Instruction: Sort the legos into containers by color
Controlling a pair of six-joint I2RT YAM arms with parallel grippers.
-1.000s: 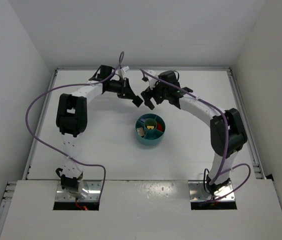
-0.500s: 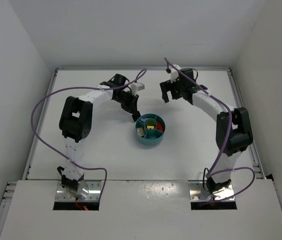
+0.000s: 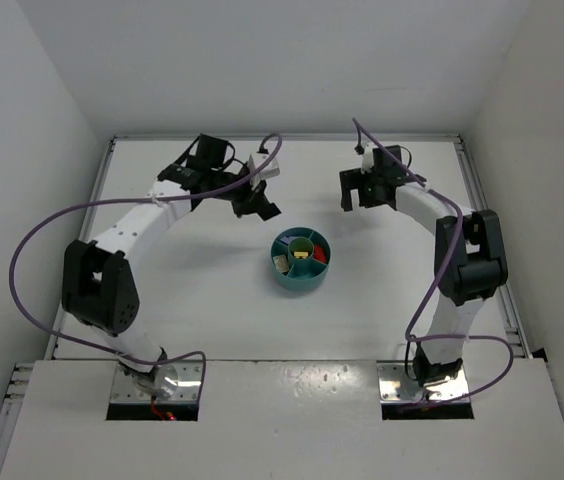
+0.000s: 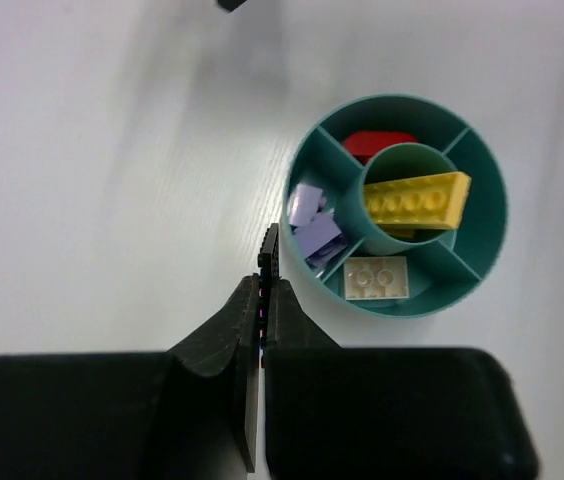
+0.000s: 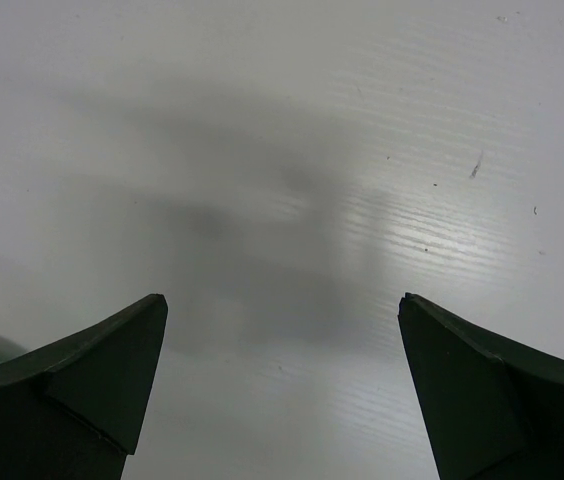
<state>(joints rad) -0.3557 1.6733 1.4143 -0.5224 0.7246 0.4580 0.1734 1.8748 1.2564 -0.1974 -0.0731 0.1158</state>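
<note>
My left gripper is pinched tight on a thin dark piece, near the teal dish, where the legos sit in their sections. My right gripper gapes wide, empty, well apart from that dish.

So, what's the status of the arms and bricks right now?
Left gripper shut near teal dish. Right gripper open, empty, over table. Yellow brick, lavender bricks, tan brick, red brick in dish, separate sections. Nothing blocking.

Robotics lab test cell: plain white walls enclosing white bench; cabled left arm, right arm bolted at near edge.
</note>
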